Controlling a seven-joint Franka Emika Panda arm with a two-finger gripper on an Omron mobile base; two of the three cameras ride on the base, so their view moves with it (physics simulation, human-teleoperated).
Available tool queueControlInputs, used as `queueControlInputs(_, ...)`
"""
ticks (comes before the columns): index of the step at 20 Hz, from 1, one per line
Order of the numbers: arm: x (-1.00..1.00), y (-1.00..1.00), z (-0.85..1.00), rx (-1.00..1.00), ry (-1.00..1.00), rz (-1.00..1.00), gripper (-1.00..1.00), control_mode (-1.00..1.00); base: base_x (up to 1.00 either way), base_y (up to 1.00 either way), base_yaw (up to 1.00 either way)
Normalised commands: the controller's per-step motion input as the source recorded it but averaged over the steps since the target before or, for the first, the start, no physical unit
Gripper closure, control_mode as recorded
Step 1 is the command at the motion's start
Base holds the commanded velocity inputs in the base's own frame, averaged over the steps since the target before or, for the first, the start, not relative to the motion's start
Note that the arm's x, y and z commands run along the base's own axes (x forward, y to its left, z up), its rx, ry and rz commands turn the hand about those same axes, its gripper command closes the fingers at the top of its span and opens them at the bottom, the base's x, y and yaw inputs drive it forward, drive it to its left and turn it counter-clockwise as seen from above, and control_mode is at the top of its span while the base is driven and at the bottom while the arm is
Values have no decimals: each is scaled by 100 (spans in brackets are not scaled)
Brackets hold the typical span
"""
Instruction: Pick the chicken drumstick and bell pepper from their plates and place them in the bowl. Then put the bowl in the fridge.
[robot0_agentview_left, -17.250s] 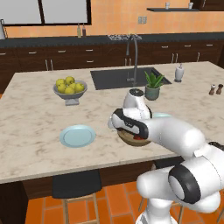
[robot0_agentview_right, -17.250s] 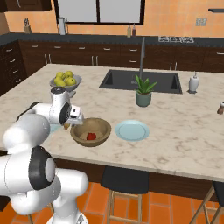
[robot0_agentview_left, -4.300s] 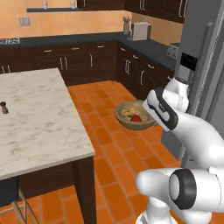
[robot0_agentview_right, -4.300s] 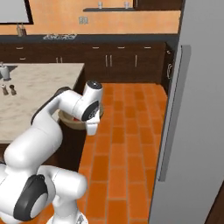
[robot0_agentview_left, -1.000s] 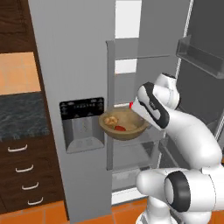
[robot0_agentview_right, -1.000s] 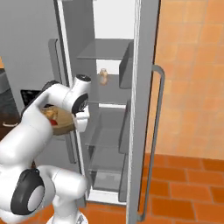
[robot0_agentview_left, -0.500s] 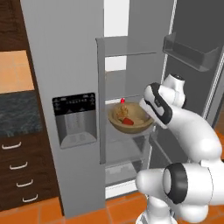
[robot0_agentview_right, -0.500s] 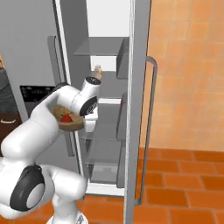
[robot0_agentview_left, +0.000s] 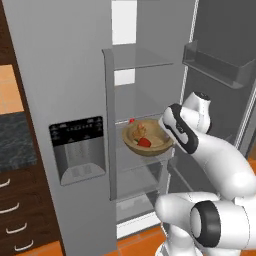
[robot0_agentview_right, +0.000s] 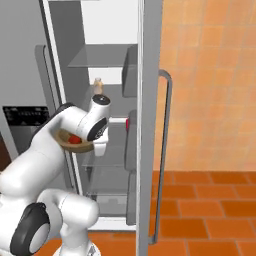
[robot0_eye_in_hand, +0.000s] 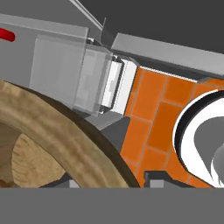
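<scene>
At the open fridge (robot0_agentview_left: 70, 75), going left to right in the left base view, come the closed door with its black dispenser panel (robot0_agentview_left: 77, 147), then the bowl (robot0_agentview_left: 146, 140) held level over a pale middle shelf (robot0_agentview_left: 142, 162), then the gripper (robot0_agentview_left: 169, 131) on the bowl's right rim. The chicken drumstick (robot0_agentview_left: 141, 129) and the bell pepper (robot0_agentview_left: 144, 142) lie inside the bowl, touching or nearly so. The claw is narrowed to a pinch on the thick wooden rim; the hand view shows that rim (robot0_eye_in_hand: 65, 131) running right under the fingers.

The risks, as I judge them: the bowl hangs from one edge, so a tilt or a bump could roll the pepper out; its left rim sits near the edge of the closed door and could clip it if pushed in crooked; letting go before the base rests on the shelf would drop it.

Compared with half a second ago, the bowl is in about the same place, just right of the closed door's edge, and the base has drawn closer.
</scene>
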Motion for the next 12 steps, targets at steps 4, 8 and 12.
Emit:
queueControlInputs(4,0,0,0,0,0,0,100,100,45,0,-15)
queueControlInputs(8,0,0,0,0,0,0,100,100,52,2,-13)
queueControlInputs(12,0,0,0,0,0,0,100,100,8,12,0)
